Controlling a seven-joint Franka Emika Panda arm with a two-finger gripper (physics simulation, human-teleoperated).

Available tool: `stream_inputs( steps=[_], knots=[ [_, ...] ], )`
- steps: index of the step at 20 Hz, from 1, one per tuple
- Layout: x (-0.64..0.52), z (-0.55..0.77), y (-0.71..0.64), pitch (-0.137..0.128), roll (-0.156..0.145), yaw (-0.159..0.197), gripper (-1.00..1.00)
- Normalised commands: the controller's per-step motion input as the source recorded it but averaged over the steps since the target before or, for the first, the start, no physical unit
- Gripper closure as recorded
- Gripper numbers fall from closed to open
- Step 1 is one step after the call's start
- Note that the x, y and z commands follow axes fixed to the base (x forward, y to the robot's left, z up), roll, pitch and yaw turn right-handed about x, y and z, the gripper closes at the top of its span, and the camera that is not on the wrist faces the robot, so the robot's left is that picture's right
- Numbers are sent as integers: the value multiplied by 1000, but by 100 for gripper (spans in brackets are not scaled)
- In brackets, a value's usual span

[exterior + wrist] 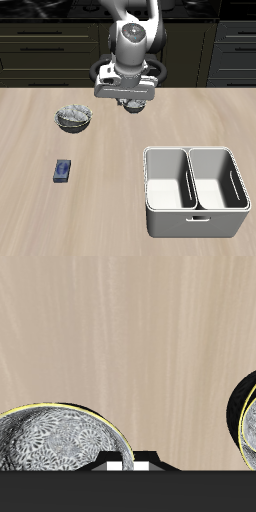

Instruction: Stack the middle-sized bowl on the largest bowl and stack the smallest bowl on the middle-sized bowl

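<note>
Bowls first: we saw three grey-white speckled ones in the wrist view, all cut by the frame edge. The bowl by the fingertips showed its patterned inside and a thin bright rim line, and the gripper was holding it by the rim, as far as we could tell. The other two, nested, showed only a sliver of dark rim and pale inside, well apart from the first. We couldn't tell which of the three sizes each was, since none showed whole.

In the exterior view one speckled bowl was plain: it stood on the table in the far half, off to one side of the arm, upright, w/ a smaller speckled bowl stacked in it. We matched it to the outer of the two nested wrist-view bowls. The bowl under the arm was only partly hidden by the wrist housing.

The gripper hung low over the far-middle of the table, pointing down. Its two pale tips sat close together w/ the near bowl's rim between them, so we read it as holding that bowl.

Farther out: a small blue object lay nearer the front edge, on the plain bowl's side. A white two-compartment caddy stood at the near corner on the opp. side, both compartments showing only their white insides. Dark cabinets ran behind the table.
</note>
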Motion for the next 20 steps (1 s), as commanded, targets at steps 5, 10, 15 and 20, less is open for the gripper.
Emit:
stream_inputs(
  steps=[5,10,15,20],
  knots=[
    [-125,401,-255,-55,-27,5,100],
    [-69,315,-382,-42,-40,-11,100],
    [-80,273,-418,-44,-35,4,100],
    [-11,174,-374,-35,-46,11,100]
  ],
)
